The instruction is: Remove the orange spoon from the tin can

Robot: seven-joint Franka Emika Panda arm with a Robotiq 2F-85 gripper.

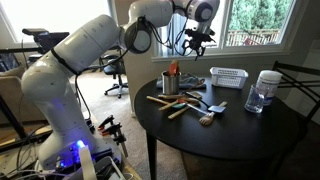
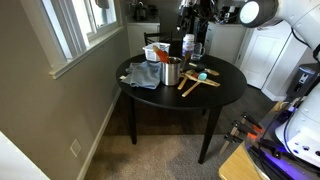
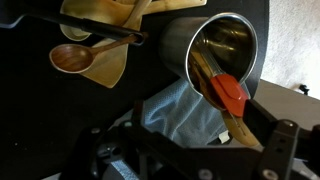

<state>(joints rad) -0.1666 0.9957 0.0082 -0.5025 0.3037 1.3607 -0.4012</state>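
The tin can (image 1: 169,86) stands on the round black table (image 1: 250,135), and it also shows in an exterior view (image 2: 171,72). The orange spoon (image 1: 173,69) sticks up out of it; in the wrist view its orange-red end (image 3: 232,95) leans over the rim of the can (image 3: 215,45) beside a pale wooden utensil. My gripper (image 1: 197,42) hangs in the air above the can, not touching anything. In the wrist view its dark fingers (image 3: 190,150) stand wide apart and empty.
A blue cloth (image 3: 185,112) lies next to the can. Pale wooden utensils (image 1: 186,103) lie on the table, with a wooden spoon (image 3: 75,58) among them. A white slatted basket (image 1: 228,77) and a clear jar (image 1: 263,92) stand farther along.
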